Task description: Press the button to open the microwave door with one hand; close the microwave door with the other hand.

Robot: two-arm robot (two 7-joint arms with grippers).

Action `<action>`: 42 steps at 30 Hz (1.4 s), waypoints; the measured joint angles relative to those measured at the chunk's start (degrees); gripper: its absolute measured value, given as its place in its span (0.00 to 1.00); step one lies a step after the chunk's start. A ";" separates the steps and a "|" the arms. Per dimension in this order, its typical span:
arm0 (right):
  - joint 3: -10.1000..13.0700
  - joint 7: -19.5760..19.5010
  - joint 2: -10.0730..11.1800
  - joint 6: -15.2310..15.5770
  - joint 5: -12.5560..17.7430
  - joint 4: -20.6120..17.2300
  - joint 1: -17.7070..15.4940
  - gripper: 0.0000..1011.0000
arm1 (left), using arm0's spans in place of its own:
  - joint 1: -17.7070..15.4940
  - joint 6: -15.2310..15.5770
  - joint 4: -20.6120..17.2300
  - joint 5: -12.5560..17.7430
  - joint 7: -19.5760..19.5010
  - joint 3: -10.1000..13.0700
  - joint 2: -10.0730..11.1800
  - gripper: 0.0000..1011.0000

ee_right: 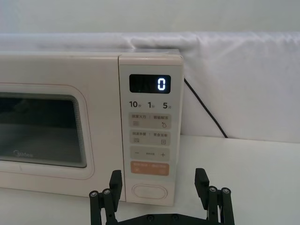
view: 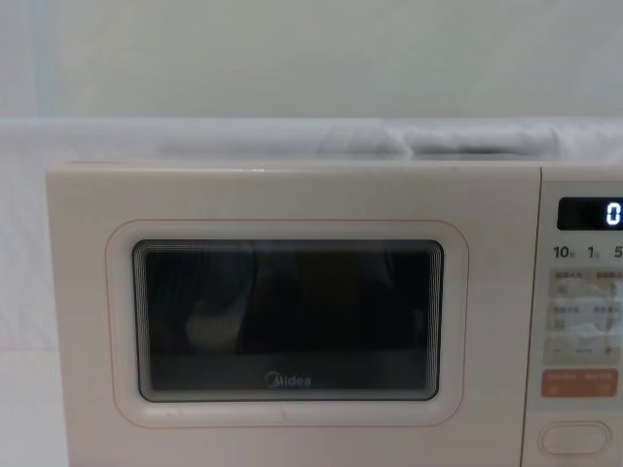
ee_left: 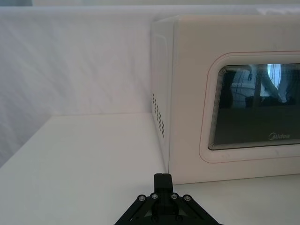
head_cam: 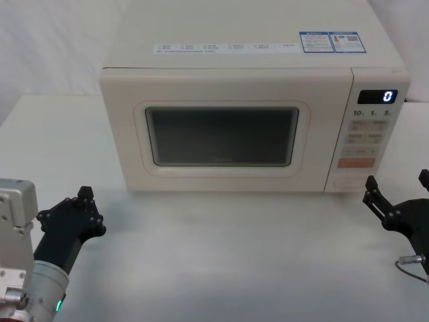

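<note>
The cream microwave stands at the back of the white table with the microwave door (head_cam: 221, 134) closed. Its dark window and Midea logo face me (view: 287, 321), and part of the door also shows in both wrist views (ee_left: 234, 98) (ee_right: 47, 126). The button (head_cam: 353, 181) is the wide pill key at the bottom of the control panel (ee_right: 150, 191) (view: 575, 438), under the orange key. My right gripper (head_cam: 397, 180) is open, low over the table just in front of the button (ee_right: 158, 180), not touching it. My left gripper (head_cam: 84, 193) is shut with nothing in it, near the door's left corner (ee_left: 162, 178).
The display (ee_right: 150, 84) reads 0. A black cable (ee_right: 206, 110) runs down the white cloth backdrop to the right of the microwave. Bare table (head_cam: 221, 255) stretches between the two arms and in front of the door.
</note>
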 joint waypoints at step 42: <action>0.00 0.00 0.00 0.00 0.00 0.00 0.01 0.99 | 0.01 0.28 -0.10 -0.35 0.13 -0.05 0.21 0.98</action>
